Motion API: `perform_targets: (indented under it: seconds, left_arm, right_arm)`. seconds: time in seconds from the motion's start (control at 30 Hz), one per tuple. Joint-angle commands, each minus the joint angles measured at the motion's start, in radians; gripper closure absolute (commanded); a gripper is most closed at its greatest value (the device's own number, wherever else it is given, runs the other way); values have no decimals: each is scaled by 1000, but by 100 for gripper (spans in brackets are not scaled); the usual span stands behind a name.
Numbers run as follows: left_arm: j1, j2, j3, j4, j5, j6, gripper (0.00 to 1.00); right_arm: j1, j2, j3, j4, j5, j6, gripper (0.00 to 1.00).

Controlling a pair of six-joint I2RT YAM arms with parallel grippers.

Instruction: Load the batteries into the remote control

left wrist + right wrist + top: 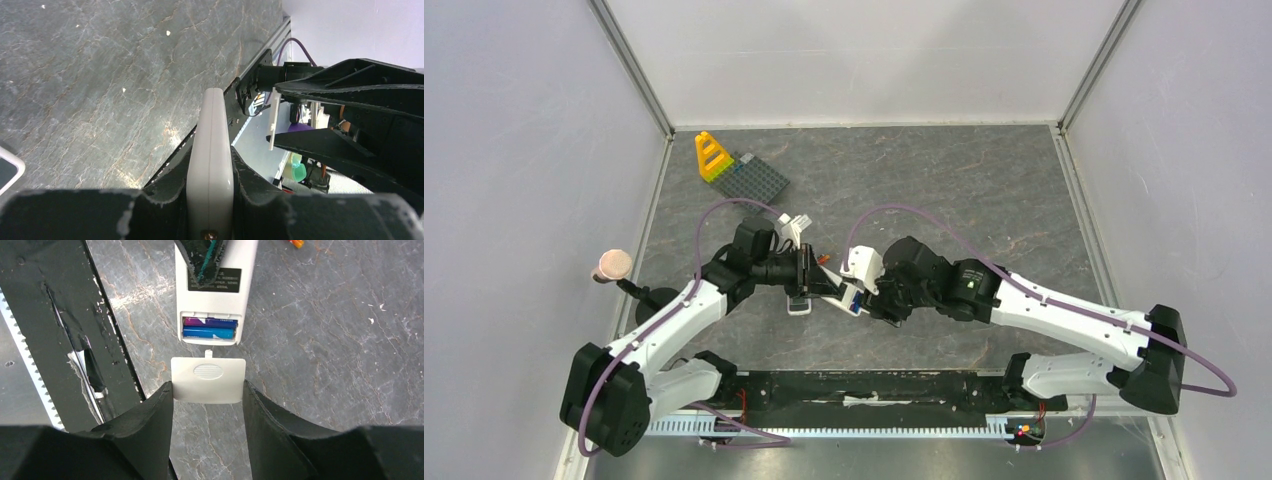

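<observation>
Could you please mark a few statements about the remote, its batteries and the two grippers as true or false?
1. The left gripper is shut on the remote. True.
2. The remote's compartment is empty. False: two blue-purple batteries lie in it.
3. The right gripper holds the battery cover. True.
4. The battery cover is clipped onto the remote. False: it is apart from the remote, just short of the open compartment.
5. The yellow block sits at the table's near right corner. False: it sits at the far left, beside a grey plate.
</observation>
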Motion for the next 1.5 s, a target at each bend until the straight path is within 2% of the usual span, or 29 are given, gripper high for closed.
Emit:
perform_targets:
  seconds: [0.0,0.97,1.47]
  left_arm:
    - [-15,-9,32,54,69,48,98]
    - [-24,-9,31,52,139,75,98]
    - [-24,20,21,72,56,10,98]
  right_arm:
    - [26,26,23,3,2,-50,100]
    - [65,135,44,90,80,-46,100]
    - [65,153,50,91,60,-11,100]
